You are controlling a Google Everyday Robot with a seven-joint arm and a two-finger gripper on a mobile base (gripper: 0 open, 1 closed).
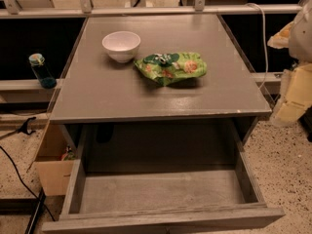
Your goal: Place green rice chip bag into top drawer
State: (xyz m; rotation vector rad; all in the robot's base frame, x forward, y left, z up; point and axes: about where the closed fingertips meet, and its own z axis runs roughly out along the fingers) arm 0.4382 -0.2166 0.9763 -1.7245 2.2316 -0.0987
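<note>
Far left, on the speckled floor beyond the left edge of the bench: thin black cable (pixel 10 167), running down toward the lower corner of the view. Further back, on a pale ledge outside the same left edge: small dark blue bottle (pixel 41 72) with a light cap, standing upright. Lower, under the near left corner of the bench and beside the left wall of the drawer: tan cardboard box (pixel 52 172), open on top.

On the flat grey wooden bench (pixel 97 96), left of the middle and closer to the far edge: round white bowl (pixel 121 45), upright. Just right of it, near the middle of the bench: green rice chip bag (pixel 171 67) of crinkled bright foil, lying flat, with a dark green round logo and orange-and-white pictures. Very close to the bowl; touching or not, cannot tell. Resting on the bench top, not in the drawer.

Below the near edge of the bench: wide shallow grey wooden top drawer (pixel 161 191), pulled out, with low side walls and a grey front panel.

Past the far right corner: thin white cable (pixel 263 43), hanging down along the right edge.

Far right, beyond the right edge of the bench and well apart from the bag: cream-coloured tool (pixel 292 101) of the robot arm, partly cut by the border. Fully open.
</note>
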